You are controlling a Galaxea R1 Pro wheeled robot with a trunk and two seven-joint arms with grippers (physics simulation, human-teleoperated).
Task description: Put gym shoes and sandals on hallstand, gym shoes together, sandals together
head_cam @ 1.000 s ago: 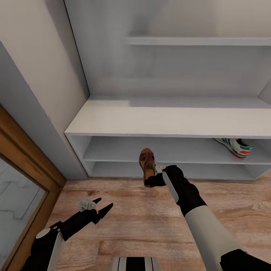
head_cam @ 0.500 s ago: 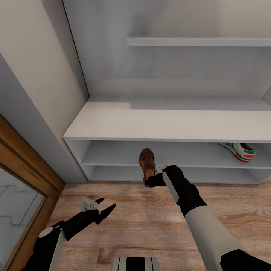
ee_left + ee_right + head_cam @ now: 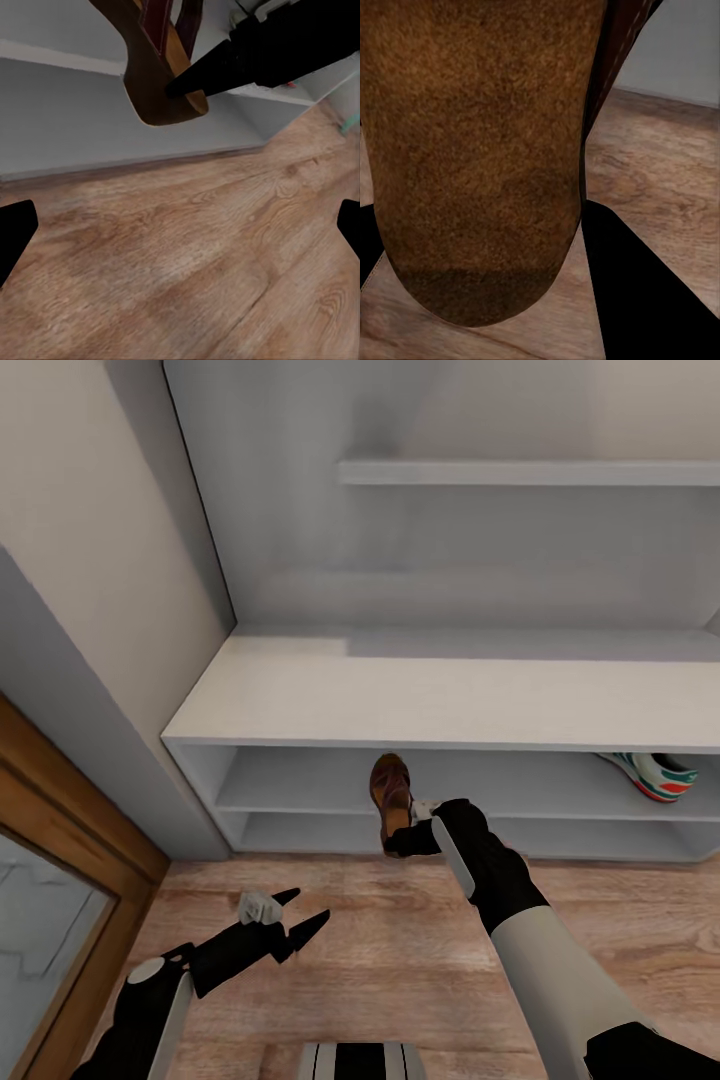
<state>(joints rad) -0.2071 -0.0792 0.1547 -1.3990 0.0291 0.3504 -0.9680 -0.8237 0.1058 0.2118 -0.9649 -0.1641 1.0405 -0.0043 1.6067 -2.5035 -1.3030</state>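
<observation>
While your right gripper (image 3: pixel 398 842) pinches the heel end of one brown sandal (image 3: pixel 390 788), that sandal stands clear of the corridor floor (image 3: pixel 400 960), directly in front of the hallstand (image 3: pixel 440 700). From the head view, its toe reaches up to the front edge of the hallstand's flat top and its body overlaps the upper open shelf level. Whether the sandal touches the hallstand cannot be told.

Refer to the right wrist view: the sandal's tan footbed (image 3: pixel 472 150) lies between the dark fingers (image 3: pixel 645 292), with wood planking behind it. In the left wrist view, the same sandal hangs above the planks, just ahead of the hallstand's base, and a black fingertip (image 3: pixel 217 71) of the right gripper presses against it.

Your left gripper (image 3: pixel 295 920) hovers over the floor in front of the hallstand's left end, fingers spread apart and holding nothing.

One gym shoe (image 3: pixel 655 775) rests on the hallstand's upper shelf level near its right end.
</observation>
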